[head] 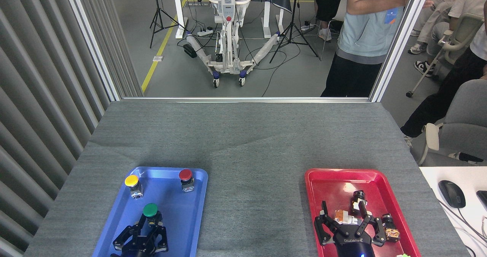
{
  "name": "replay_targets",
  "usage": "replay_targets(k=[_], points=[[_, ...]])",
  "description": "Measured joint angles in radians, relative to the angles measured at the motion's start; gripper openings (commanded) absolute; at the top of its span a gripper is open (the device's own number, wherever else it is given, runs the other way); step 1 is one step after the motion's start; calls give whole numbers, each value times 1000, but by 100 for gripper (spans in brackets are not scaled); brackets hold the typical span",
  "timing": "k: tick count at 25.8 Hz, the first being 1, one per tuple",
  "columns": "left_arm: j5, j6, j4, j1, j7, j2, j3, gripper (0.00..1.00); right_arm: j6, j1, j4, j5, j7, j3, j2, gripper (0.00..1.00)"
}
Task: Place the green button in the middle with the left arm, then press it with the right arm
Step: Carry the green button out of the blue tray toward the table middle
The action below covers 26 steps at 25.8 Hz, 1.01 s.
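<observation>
Head view: "ROBOTIQ" lettering on right end effector (348,222).

matt grey woven cloth table (243,143), glossy blue tray (190,219), glossy red tray (327,181), shiny green button (150,210) cap

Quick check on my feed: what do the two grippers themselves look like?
Both are black, two-fingered claws with jointed metal fingers. The right gripper carries white ROBOTIQ lettering and a blue light on its wrist. The left gripper looks identical, but its palm markings are too dark to read.
</observation>
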Motion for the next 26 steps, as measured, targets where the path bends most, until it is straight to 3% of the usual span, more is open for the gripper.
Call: replay_targets(k=[5, 7, 14, 20, 26], points=[[-1, -20, -5, 4, 0, 7, -1, 25, 0, 0, 0, 0, 0, 0, 0, 100], [-1, -44, -15, 5, -7, 11, -1, 24, 0, 0, 0, 0, 0, 0, 0, 100], [1, -188, -143, 3, 44, 21, -14, 14, 1, 0, 1, 0, 0, 0, 0, 100], [-62, -251, -176, -67, 65, 21, -143, 13, 2, 0, 1, 0, 3, 0, -1, 100], [-167, -248, -49, -181, 44, -42, -288, 13, 2, 0, 1, 0, 3, 0, -1, 100]])
